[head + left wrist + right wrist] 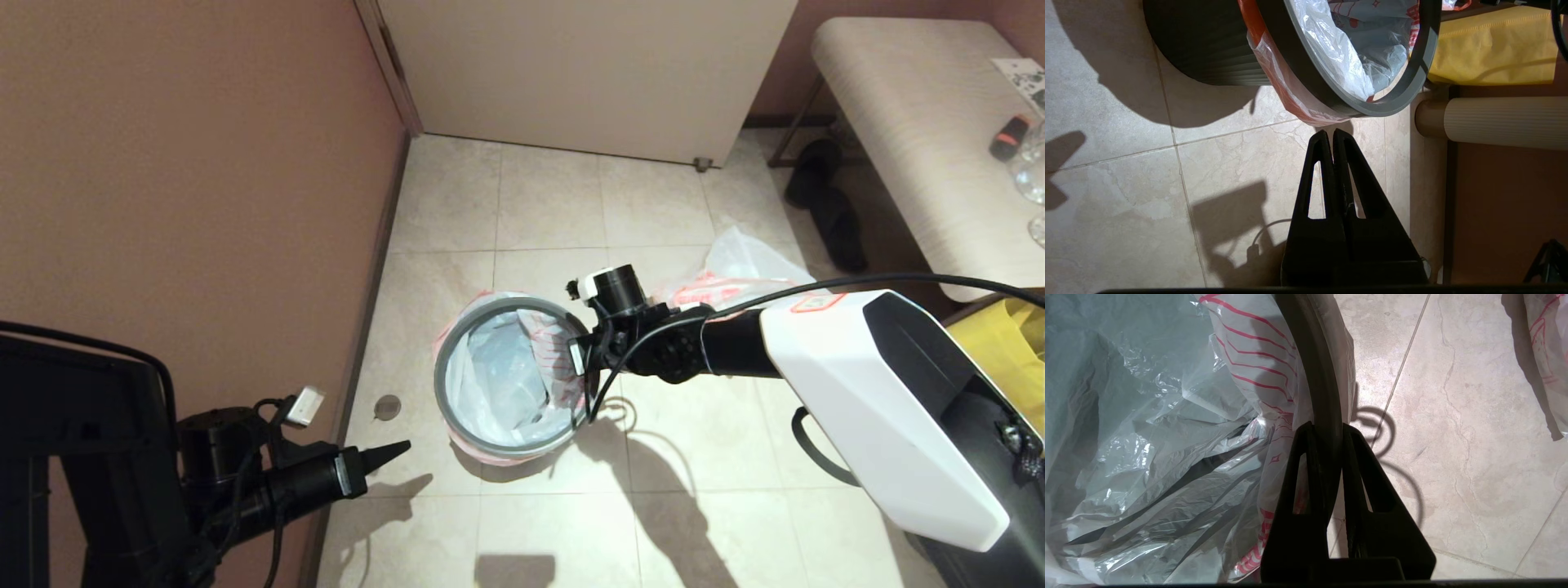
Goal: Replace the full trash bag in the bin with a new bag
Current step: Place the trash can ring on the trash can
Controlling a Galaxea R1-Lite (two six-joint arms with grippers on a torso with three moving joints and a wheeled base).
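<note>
The bin is a small black bucket standing on the tiled floor. A grey hoop rim sits on its mouth. The new bag, thin white plastic with red print, lines the inside, and its pink-red hem folds out under the hoop. Only plastic shows inside it. My right gripper is at the bin's right side, shut on the hoop rim, which runs between its fingers. My left gripper hangs shut and empty to the left of the bin, close to the hem.
Another white bag with pink-red print lies on the floor behind my right arm, its contents hidden. A big yellow bag is at the right, a padded bench and black slippers beyond. The wall runs along the left.
</note>
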